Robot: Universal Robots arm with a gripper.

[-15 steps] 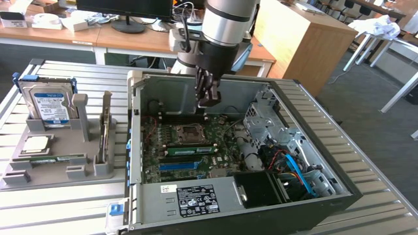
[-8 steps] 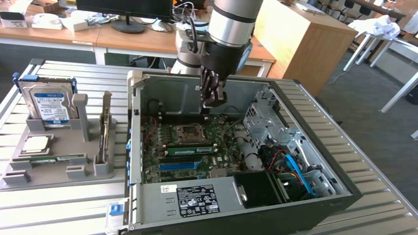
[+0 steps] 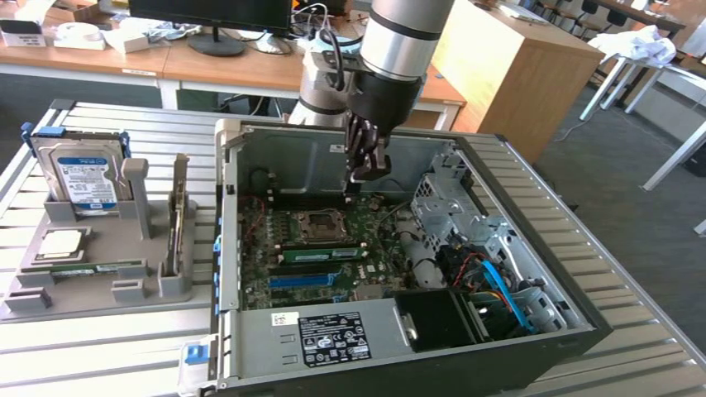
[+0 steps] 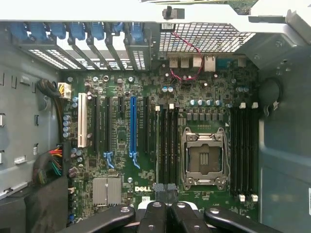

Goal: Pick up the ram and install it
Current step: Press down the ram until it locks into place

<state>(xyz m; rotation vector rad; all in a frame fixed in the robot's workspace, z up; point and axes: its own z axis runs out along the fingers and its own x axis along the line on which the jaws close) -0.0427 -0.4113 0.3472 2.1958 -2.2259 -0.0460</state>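
A long green ram stick (image 3: 320, 251) sits in a motherboard slot just in front of the empty processor socket (image 3: 312, 222) inside the open computer case (image 3: 226, 248). Another green stick (image 3: 94, 268) lies flat in the grey holder (image 3: 66, 294) at the exterior view's left. My gripper (image 3: 355, 175) hangs on the arm above the rear of the case, well above the board, with its fingers pressed together and nothing visible between them. In the wrist view the shut gripper (image 4: 163, 194) points at the end of the dark memory slots (image 4: 166, 145) beside the socket (image 4: 204, 158).
The holder also carries a blue-labelled hard drive (image 3: 79, 178), a square silver chip (image 3: 61, 242) and a board standing on edge (image 3: 177, 223). Drive cages and cables (image 3: 485, 273) fill the case's right side. A power supply (image 3: 320, 335) sits at the front.
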